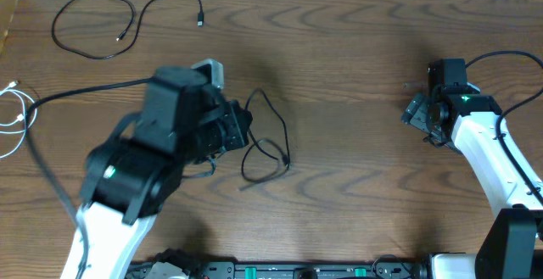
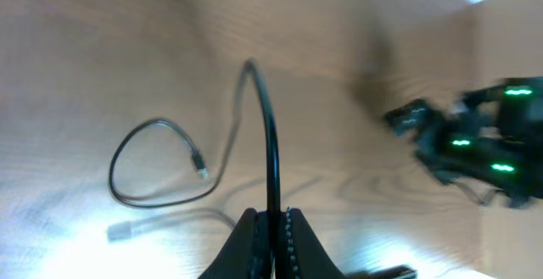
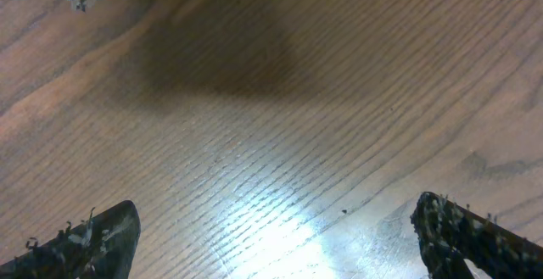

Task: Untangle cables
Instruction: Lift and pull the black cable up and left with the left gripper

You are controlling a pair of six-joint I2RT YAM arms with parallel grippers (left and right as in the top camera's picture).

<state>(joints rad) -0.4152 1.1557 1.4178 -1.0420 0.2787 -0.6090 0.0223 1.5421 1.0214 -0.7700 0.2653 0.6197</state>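
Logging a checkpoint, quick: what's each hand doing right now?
Left hand: closed on a black cable.
Right hand: open, holding nothing.

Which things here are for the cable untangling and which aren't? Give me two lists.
For the job:
black cable, gripped in the shut left hand
second black cable, far left of the table
white cable, at the left edge

Just there:
thick black arm wire
wooden table
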